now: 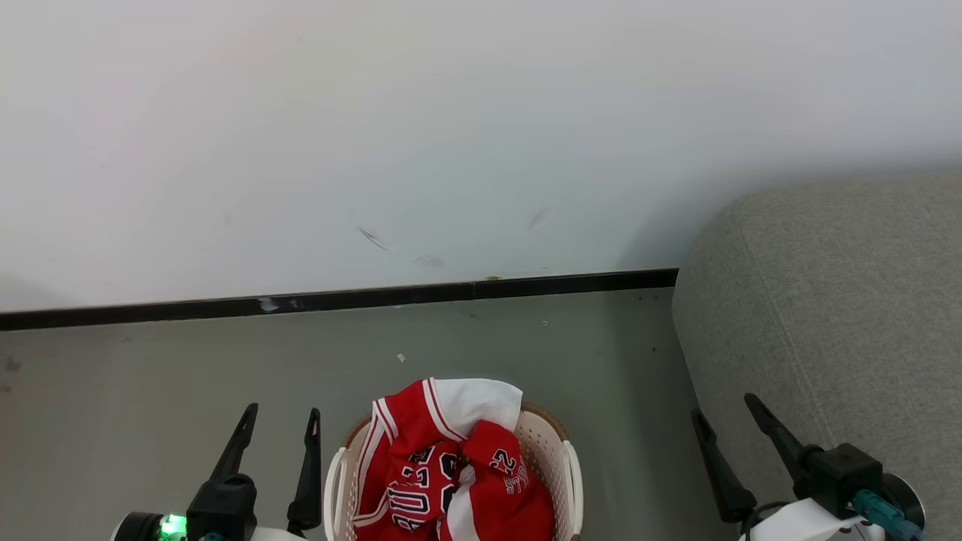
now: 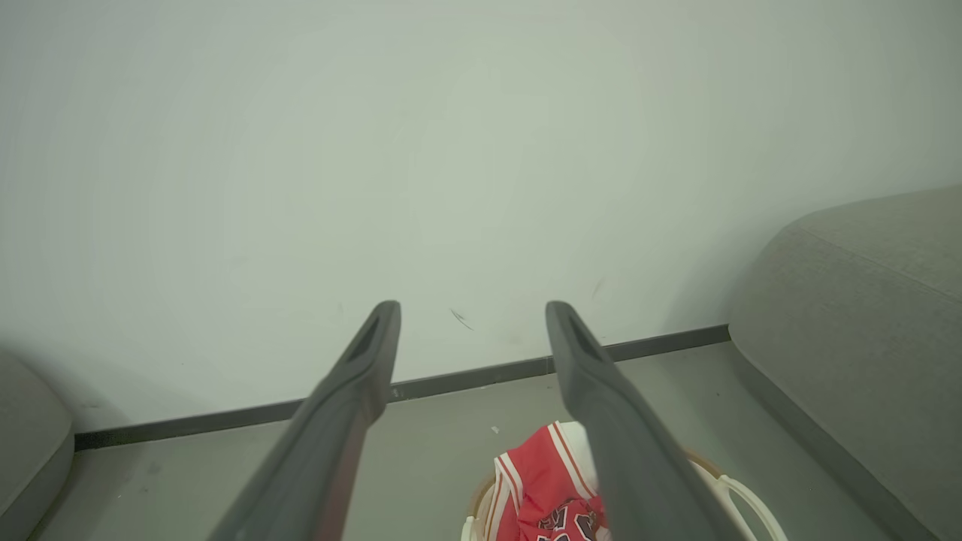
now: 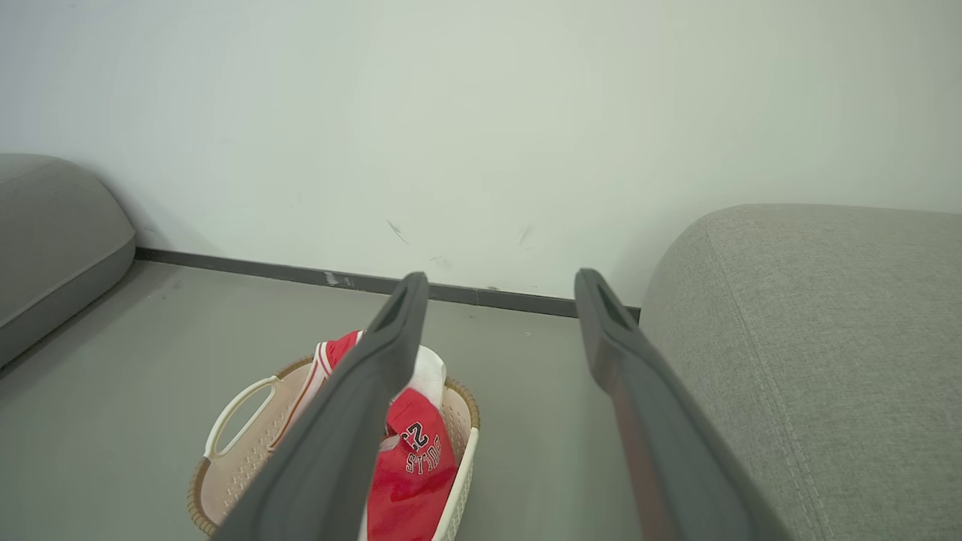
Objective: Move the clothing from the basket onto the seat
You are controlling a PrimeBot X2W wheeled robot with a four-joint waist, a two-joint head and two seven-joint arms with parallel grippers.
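Note:
The red clothing with white trim and dark letters lies heaped in the cream basket on the floor at the bottom centre of the head view. My left gripper stands open just left of the basket, nothing between its fingers. To the basket's right, my right gripper is open and empty, beside the grey seat. The left wrist view has the clothing low behind one finger. In the right wrist view the clothing, the basket and the seat appear beyond the open fingers.
A pale wall with a dark skirting strip runs behind the basket. Grey floor lies around it. Another grey cushion sits at the far left of the right wrist view.

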